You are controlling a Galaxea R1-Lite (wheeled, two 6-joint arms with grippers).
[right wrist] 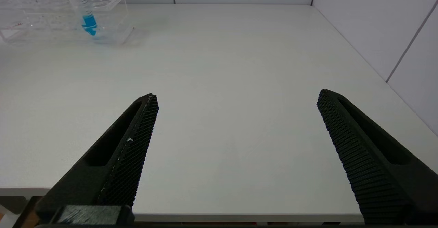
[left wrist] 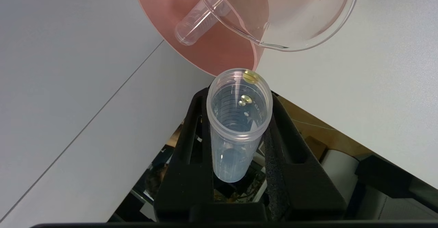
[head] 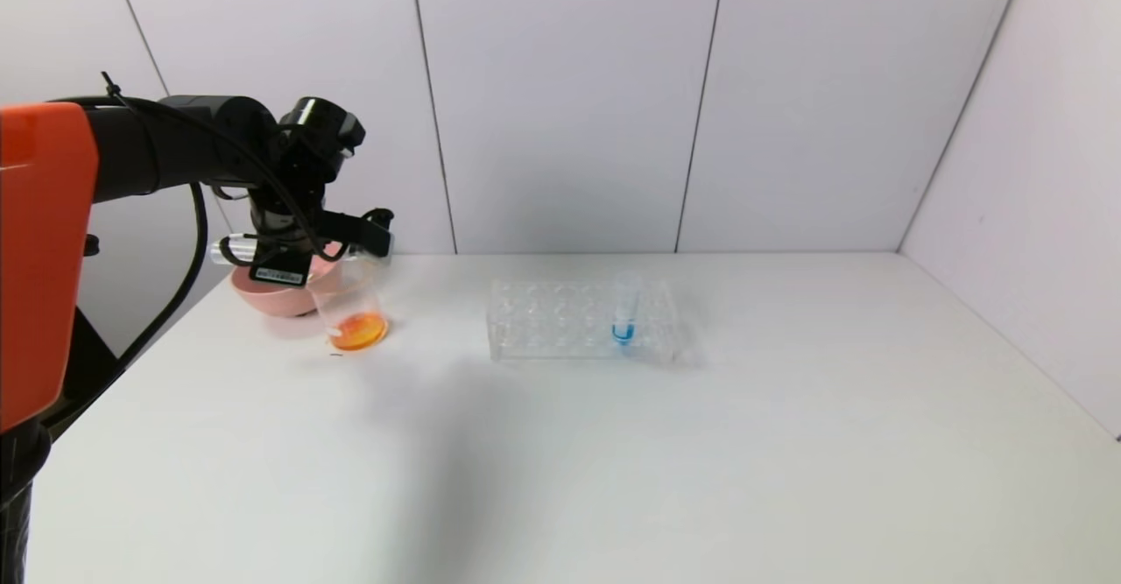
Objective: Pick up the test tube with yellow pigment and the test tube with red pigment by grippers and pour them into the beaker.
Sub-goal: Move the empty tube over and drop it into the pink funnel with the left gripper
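I have the left gripper (left wrist: 236,142) clamped on the test tube with yellow pigment (left wrist: 237,125), held tipped on its side beside the pink bowl (head: 280,297), to the left of the beaker (head: 355,308). The tube looks nearly drained: only a few yellow droplets cling near its mouth, and its mouth points toward the bowl's rim rather than over the beaker. The beaker already holds an orange pool at its bottom, so I judge both colours are in and this step is about disposing of the empty tube. Another clear tube (left wrist: 196,23), which I take to be the test tube with red pigment now spent, lies inside the bowl beside the beaker. To finish well, I want the tube's mouth brought over the bowl before I loosen my grip, low enough that it does not bounce out, and clear of the beaker's lip so I don't knock it. The right gripper (right wrist: 236,125) hangs idle near the table's front edge, well away from the beaker, fingers spread wide and empty.
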